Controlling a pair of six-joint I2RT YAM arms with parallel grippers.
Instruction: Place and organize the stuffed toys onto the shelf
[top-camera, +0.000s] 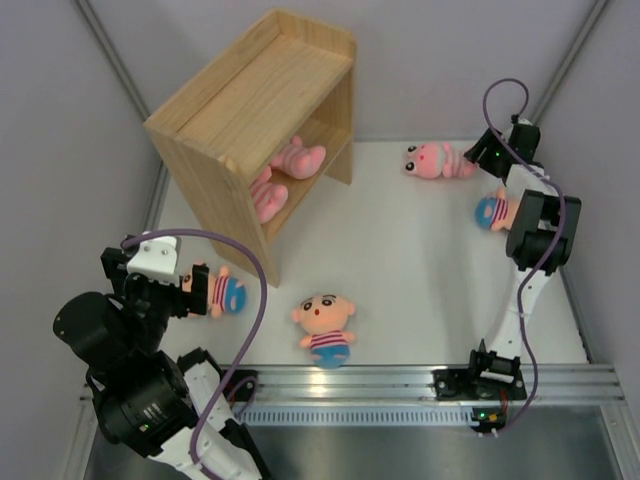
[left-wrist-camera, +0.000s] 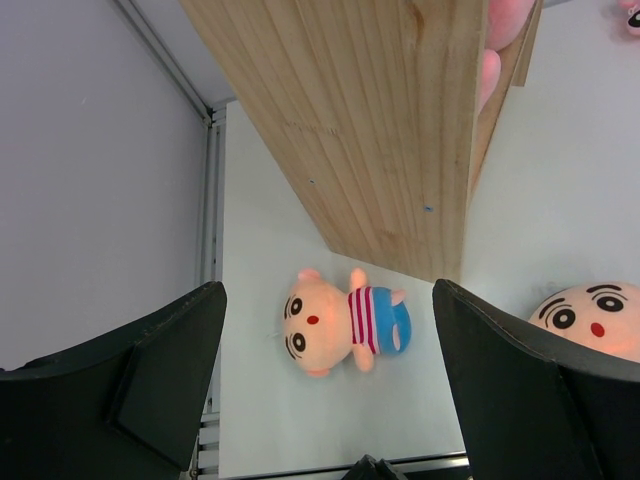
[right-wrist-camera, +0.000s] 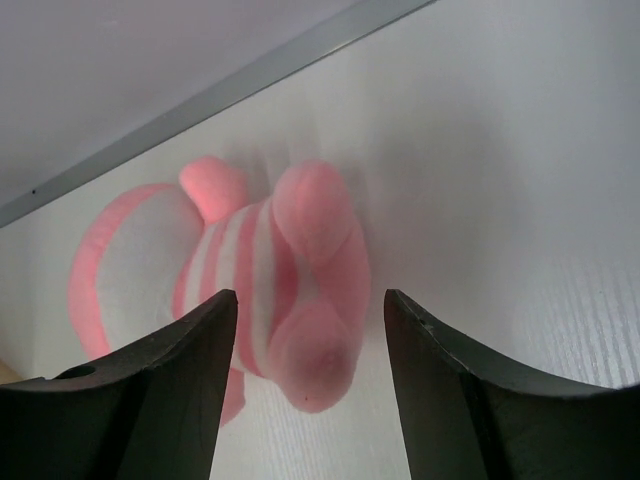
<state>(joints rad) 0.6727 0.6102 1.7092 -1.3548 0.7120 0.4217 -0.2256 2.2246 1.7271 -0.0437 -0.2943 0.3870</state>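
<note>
— Left wrist camera first: how did the left gripper (left-wrist-camera: 327, 290) stand?
— Its dark fingers (left-wrist-camera: 150, 385) were spread wide with nothing in them. Beyond the gap, a peach doll (left-wrist-camera: 345, 325) in a pink-striped shirt and blue shorts lay face up on the white table (left-wrist-camera: 540, 200), near the closest corner of the wooden shelf (left-wrist-camera: 370, 130).
— Anything else in that view?
— The face of a second peach doll (left-wrist-camera: 590, 318) peeked over the right-hand finger, and a pink plush foot (left-wrist-camera: 500, 25) showed past the shelf's front edge.
— And the right gripper (right-wrist-camera: 310, 295)?
— Those fingers (right-wrist-camera: 470, 400) stood apart, clamping nothing. A pink-and-white striped plush (right-wrist-camera: 265, 270) lay on the table right at the tips, legs toward the camera. Whether it brushed the left-hand finger, I could not tell.
— What did the top camera add?
— The shelf sat at the far left, turned at an angle. A farther pink toy (top-camera: 297, 157) and a nearer pink toy (top-camera: 268, 197) lay side by side inside it. The striped plush was at the far right, the second peach doll near the front edge in the middle, and a third peach doll (top-camera: 492, 210) close by the right arm (top-camera: 540, 225), partly hidden behind it
</note>
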